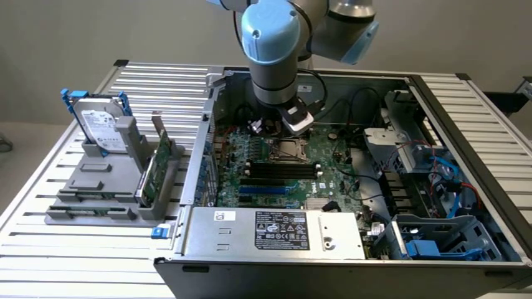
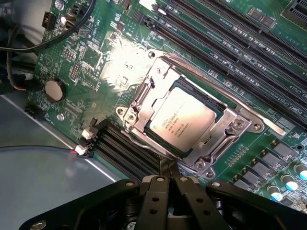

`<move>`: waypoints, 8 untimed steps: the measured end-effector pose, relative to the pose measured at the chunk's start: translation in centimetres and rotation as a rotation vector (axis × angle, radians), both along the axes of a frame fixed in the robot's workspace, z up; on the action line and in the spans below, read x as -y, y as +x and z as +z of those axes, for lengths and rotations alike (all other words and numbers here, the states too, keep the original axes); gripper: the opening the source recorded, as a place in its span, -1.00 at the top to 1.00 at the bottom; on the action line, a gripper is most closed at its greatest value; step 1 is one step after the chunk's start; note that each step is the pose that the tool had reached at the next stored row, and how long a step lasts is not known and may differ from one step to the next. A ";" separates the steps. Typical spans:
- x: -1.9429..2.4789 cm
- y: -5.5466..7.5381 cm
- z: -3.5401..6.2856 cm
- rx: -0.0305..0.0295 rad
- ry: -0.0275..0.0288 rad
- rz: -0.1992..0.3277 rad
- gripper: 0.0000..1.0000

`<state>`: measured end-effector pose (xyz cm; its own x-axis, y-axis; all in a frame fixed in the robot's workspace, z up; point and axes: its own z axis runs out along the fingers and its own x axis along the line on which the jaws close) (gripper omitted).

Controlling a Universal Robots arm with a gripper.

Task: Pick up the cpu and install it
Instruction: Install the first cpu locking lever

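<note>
Item: cpu (image 2: pixel 181 123). Flat square chip, silvery top with printed text, seated in the socket frame (image 2: pixel 158 86) on the green motherboard (image 2: pixel 91 62). The metal frame surrounds it on all sides; its load plate lies flat around the chip.

Item: my gripper (image 2: pixel 168 173). Black fingers pressed together, nothing between them. Tips hang just beside the socket frame, close to one edge of the cpu; I cannot tell whether they touch the frame. In the exterior view my gripper (image 1: pixel 287 132) sits just above the socket (image 1: pixel 289 149), with my arm (image 1: pixel 275 56) coming down into the computer case (image 1: pixel 465 124).

Item: memory slots (image 2: pixel 230 52). Long black rows, running on the motherboard beside the socket frame. A second group of black slots (image 2: pixel 124 153) lies on the opposite side of the socket frame.

Item: coin battery (image 2: pixel 54 90). Round, silver, on the motherboard, well apart from the socket frame.

Item: hard drive (image 1: pixel 104 128). Silver with white label and blue handles, upright in a grey holder (image 1: pixel 91 187) on the slatted tabletop (image 1: pixel 50 249), outside the computer case at the exterior view's left.

Item: green circuit card (image 1: pixel 158 165). Upright in the same grey holder, between the hard drive and the computer case.
</note>
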<state>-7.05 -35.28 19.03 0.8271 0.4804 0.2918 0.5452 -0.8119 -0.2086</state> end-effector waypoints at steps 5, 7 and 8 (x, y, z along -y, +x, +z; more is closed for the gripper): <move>0.00 0.1 -0.01 -0.0016 -0.0101 0.000 0.79; 0.00 0.2 0.00 -0.0026 -0.0160 0.000 0.79; 0.00 0.2 0.00 -0.0031 -0.0191 0.000 0.79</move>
<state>-6.87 -35.27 19.03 0.8280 0.4858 0.2800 0.5446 -0.8158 -0.1948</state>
